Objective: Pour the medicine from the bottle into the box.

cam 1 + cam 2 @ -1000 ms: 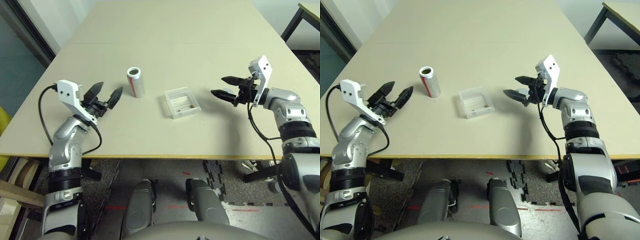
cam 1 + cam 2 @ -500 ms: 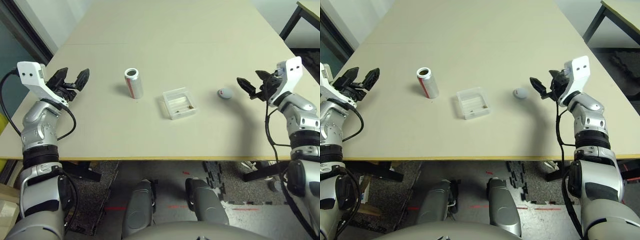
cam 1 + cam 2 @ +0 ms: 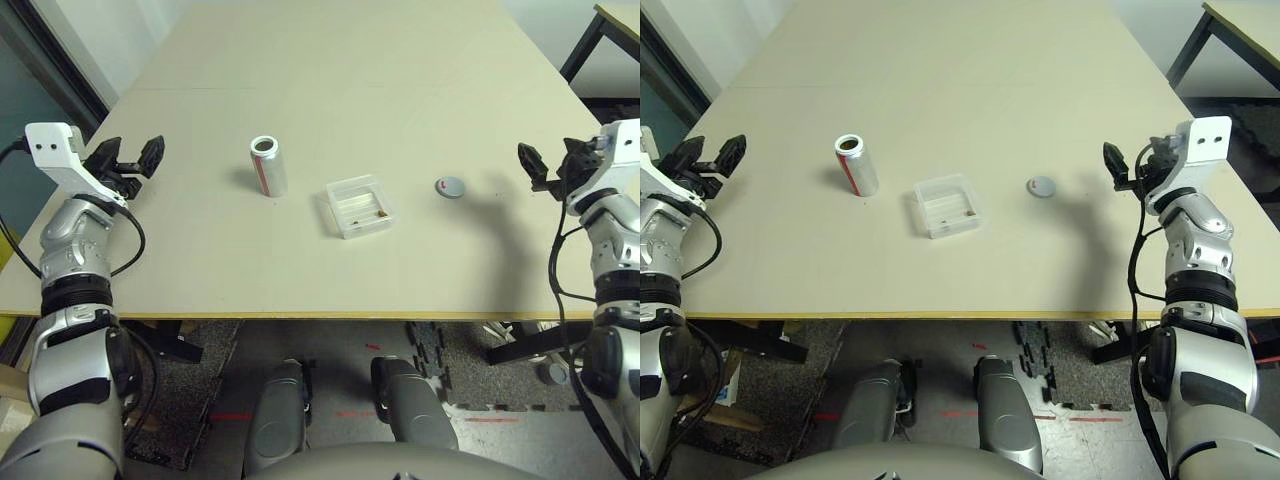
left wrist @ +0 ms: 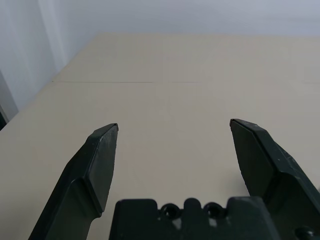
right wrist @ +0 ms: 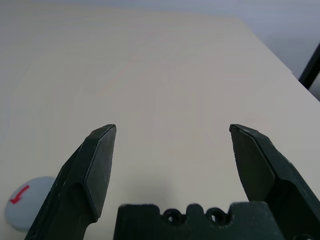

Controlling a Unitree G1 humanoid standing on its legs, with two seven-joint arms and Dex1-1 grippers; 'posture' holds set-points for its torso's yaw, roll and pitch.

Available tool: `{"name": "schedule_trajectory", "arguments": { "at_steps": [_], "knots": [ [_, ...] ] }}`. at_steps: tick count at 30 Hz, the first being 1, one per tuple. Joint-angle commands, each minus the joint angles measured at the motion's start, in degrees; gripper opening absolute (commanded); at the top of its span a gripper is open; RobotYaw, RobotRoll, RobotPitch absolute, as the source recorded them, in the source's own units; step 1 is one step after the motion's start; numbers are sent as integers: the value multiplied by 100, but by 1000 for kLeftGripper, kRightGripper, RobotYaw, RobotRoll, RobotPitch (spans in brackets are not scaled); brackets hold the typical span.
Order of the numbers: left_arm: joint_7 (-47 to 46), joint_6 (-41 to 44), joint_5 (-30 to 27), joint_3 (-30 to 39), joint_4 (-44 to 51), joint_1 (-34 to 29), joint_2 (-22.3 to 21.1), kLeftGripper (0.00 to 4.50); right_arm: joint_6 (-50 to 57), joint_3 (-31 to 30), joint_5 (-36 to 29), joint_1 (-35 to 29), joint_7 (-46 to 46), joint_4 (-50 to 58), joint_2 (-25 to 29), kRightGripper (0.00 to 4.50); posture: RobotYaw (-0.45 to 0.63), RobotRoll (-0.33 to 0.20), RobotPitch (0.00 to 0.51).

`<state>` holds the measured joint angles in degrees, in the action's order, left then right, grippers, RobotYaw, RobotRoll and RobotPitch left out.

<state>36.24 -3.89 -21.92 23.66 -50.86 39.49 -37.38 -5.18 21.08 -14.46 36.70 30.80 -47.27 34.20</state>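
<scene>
The bottle (image 3: 268, 166), silver-grey with a red mark, stands upright and uncapped on the table, left of centre. To its right lies the clear square box (image 3: 360, 206) with a few tiny brown bits of medicine (image 3: 380, 212) inside. My left gripper (image 3: 130, 155) hovers open over the table's left edge, well away from the bottle, and nothing is between its fingers (image 4: 102, 155). My right gripper (image 3: 547, 163) is open and empty above the right edge, its fingers (image 5: 97, 160) apart.
A flat grey disc lid (image 3: 450, 186) with a red arrow lies between the box and my right gripper, also seen as the lid (image 5: 25, 207) in the right wrist view. A dark table leg (image 3: 590, 40) stands at the far right.
Both arms have drawn back outward from the middle to the table's side edges. The grey lid now lies uncovered on the table. Bottle and box have stayed in place.
</scene>
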Motion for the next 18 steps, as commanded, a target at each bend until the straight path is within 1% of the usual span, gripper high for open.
{"name": "schedule_trajectory", "arguments": {
  "at_steps": [1, 10, 18],
  "knots": [
    [61, -153, 112, -21, -269, 157, -108, 4486, 75, 167, -122, -101, -94, -102, 123, 4500, -162, 0, 131],
    [78, -312, 183, -50, -574, 402, -71, 4486, 44, 213, -199, -163, -101, -201, 162, 4500, -165, 0, 132],
    [102, -368, 210, -31, -666, 475, -55, 4486, 12, 209, -203, -175, -75, -263, 140, 4500, -169, 0, 132]
  ]
}}
